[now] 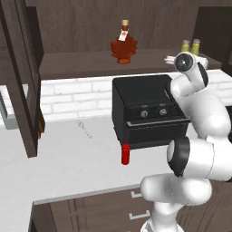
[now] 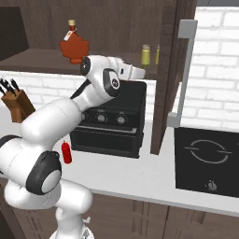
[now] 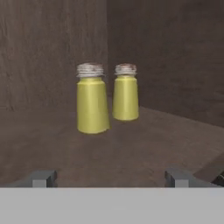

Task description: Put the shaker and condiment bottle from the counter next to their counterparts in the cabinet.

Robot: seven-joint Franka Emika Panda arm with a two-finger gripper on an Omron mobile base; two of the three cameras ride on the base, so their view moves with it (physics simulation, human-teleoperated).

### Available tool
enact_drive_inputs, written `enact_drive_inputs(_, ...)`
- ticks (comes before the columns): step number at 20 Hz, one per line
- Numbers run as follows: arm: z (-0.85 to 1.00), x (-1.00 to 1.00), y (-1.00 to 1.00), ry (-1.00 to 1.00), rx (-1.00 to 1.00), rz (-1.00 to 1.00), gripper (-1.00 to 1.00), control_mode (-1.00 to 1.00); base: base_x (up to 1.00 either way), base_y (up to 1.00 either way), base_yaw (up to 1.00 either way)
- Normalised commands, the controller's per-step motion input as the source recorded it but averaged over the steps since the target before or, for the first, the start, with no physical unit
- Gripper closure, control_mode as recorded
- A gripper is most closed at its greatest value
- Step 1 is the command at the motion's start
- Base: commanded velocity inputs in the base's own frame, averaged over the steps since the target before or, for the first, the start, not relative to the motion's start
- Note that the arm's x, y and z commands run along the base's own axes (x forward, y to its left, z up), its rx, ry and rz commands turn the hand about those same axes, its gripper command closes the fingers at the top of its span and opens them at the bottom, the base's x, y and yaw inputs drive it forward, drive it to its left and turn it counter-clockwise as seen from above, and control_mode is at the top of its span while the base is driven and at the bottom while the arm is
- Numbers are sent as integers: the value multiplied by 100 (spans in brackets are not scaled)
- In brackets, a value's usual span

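Black oven (image 1: 147, 111) on worktop; knife block (image 2: 17, 105) left.

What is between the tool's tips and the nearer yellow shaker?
Nothing: in the hand view, bare dark cabinet shelf runs from the open tool to the nearer shaker, whose twin shaker stands just behind.

It was a kitchen: a dark cabinet (image 1: 136, 63) sat upper frame, an oven (image 1: 147, 111) on the pale surface (image 1: 68, 163) at centre, a cooktop (image 2: 207, 161) lower right, and a knife block (image 2: 16, 105) at left.
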Motion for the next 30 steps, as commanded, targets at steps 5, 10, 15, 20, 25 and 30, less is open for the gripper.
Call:
enact_drive_inputs(5,-52,-100,71,-19,0,0,-100,-100,0,0,0)
enact_drive_inputs(10,-54,-100,79,-14,0,0,-100,-100,0,0,0)
enact_drive_inputs(15,-48,-98,78,-1,0,-10,-100,-100,0,0,0)
enact_drive_inputs(20,-56,-89,78,0,0,-15,-100,-100,0,0,0)
enact_drive_inputs(25,-63,-79,79,0,0,-15,-100,-100,0,0,0)
enact_drive_inputs(30,-85,-55,63,0,0,-7,-100,-100,0,0,0)
